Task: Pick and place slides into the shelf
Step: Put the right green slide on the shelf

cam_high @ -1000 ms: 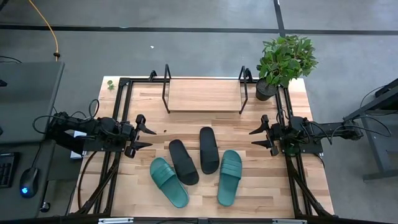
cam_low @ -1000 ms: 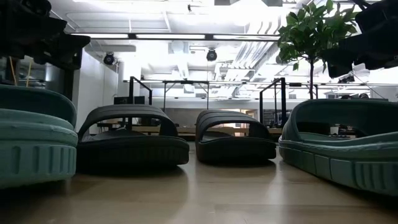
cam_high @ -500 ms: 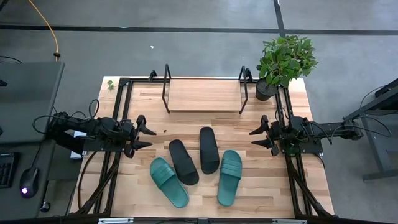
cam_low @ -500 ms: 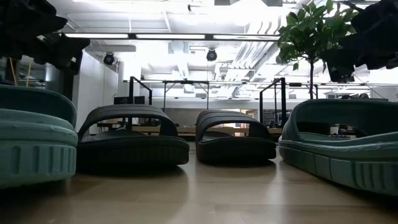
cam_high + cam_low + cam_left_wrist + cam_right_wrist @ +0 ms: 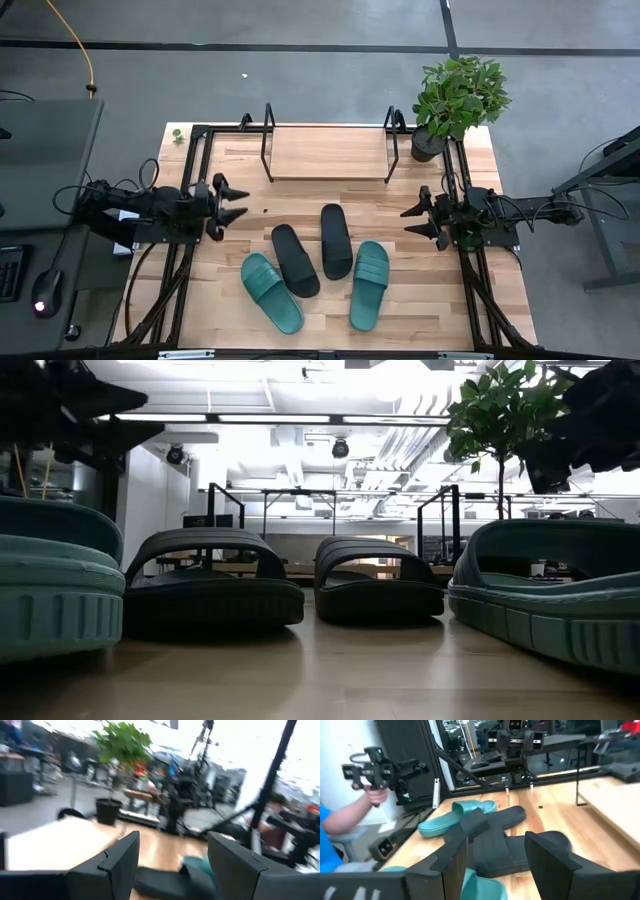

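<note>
Four slides lie sole-down on the wooden table: a teal one [image 5: 271, 292], two black ones [image 5: 295, 259] [image 5: 336, 240] and another teal one [image 5: 369, 284]. The low view shows them in a row, teal [image 5: 55, 595], black [image 5: 210, 585], black [image 5: 378, 582], teal [image 5: 550, 595]. The shelf [image 5: 328, 152] stands at the far middle of the table, its board bare. My left gripper [image 5: 236, 201] hovers open at the left edge, my right gripper [image 5: 410, 221] open at the right edge. Both point toward the slides and hold nothing.
A potted plant [image 5: 455, 95] stands at the table's far right corner beside the shelf's end frame. A black tube frame [image 5: 200, 135] runs around the tabletop. Beyond the table's near side a person's hand holds a control handle [image 5: 370, 770].
My left gripper has rolled about its own axis and swung slightly toward the table's far edge, tipping up a little. My right gripper has rolled a little in place. The slides have stayed where they were.
</note>
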`<state>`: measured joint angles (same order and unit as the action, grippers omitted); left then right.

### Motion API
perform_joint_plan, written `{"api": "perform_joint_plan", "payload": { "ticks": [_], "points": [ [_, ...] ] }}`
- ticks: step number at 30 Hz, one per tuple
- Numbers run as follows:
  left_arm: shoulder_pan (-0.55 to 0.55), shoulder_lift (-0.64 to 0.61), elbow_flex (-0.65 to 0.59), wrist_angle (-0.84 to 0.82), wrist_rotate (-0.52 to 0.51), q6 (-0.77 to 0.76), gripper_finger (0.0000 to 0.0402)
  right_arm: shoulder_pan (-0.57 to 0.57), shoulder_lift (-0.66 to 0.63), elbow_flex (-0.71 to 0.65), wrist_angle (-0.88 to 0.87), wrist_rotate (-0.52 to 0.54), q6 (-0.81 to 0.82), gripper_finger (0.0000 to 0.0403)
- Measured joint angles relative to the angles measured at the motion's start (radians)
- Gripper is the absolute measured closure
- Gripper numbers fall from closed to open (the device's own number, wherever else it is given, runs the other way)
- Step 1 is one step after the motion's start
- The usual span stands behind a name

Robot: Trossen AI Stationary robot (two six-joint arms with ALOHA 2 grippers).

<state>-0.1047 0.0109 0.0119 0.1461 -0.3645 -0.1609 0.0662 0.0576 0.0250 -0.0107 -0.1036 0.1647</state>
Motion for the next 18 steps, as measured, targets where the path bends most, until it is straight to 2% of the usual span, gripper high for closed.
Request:
{"api": "perform_joint_plan", "payload": {
  "ticks": [5,8,11,14,18],
  "points": [
    [0.000,0.000,0.003,0.042,-0.022,-0.013,0.0186,0.000,0.000,0.000,0.028,0.147,-0.158,0.0214],
    [0.000,0.000,0.003,0.043,-0.022,-0.054,0.0186,0.000,0.000,0.000,0.067,0.229,-0.180,0.0214],
    [0.000,0.000,0.003,0.043,-0.022,-0.072,0.0186,0.000,0.000,0.000,0.122,0.232,-0.180,0.0214],
    [0.000,0.000,0.003,0.037,-0.022,-0.090,0.0186,0.000,0.000,0.000,0.196,0.229,-0.111,0.0214],
    [0.000,0.000,0.003,0.029,-0.021,-0.111,0.0186,0.000,0.000,0.000,0.242,0.170,-0.086,0.0214]
  ]
}}
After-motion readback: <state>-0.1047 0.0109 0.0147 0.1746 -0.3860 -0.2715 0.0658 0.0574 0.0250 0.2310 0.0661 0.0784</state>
